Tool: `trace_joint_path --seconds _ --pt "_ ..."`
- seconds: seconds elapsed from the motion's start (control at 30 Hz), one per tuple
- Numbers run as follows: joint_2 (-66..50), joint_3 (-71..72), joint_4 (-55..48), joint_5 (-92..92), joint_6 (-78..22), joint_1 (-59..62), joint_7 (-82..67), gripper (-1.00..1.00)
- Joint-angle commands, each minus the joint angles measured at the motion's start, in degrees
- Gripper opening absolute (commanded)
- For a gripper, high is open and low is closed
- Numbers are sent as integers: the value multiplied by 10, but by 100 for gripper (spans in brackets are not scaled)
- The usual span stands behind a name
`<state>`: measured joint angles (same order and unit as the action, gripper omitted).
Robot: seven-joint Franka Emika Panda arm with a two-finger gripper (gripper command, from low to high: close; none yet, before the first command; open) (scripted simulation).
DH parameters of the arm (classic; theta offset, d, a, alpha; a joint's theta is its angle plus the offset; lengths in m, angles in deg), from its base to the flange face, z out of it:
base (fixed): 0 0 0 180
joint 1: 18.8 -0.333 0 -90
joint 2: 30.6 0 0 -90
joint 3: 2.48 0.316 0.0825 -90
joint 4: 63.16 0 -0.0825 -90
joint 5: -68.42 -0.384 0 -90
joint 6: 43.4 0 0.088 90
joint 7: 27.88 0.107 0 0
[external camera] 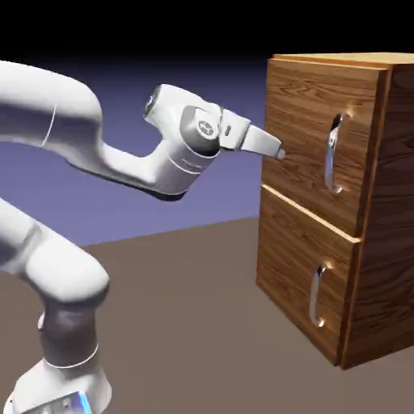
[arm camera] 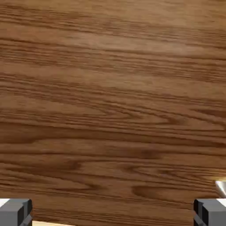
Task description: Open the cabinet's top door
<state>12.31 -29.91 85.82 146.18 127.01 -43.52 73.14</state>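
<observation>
The brown wood-grain cabinet (external camera: 384, 242) stands at the exterior view's right. Its top door (external camera: 303, 121) carries a vertical curved silver handle (external camera: 332, 154). My gripper (external camera: 279, 152) points at that door's left part, close to the wood and left of the handle, touching nothing that I can see. In the hand view the top door (arm camera: 113, 101) fills the picture. The gripper (arm camera: 113, 214) is open, its grey fingertips (arm camera: 15, 212) far apart at the bottom corners with only wood between them. A sliver of the handle (arm camera: 221, 187) shows at the right edge.
Below the top door sits the shorter lower door (external camera: 295, 259) with its own silver handle (external camera: 317, 296). The brown table (external camera: 186, 307) stretches between the arm's base and the cabinet.
</observation>
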Motion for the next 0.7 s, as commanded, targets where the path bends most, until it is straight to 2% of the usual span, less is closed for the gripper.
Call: trace_joint_path --seconds 0.0,0.67 --pt "3 -9 -4 25 -1 -8 19 0" --pt "69 -185 -81 523 -24 -162 394 0"
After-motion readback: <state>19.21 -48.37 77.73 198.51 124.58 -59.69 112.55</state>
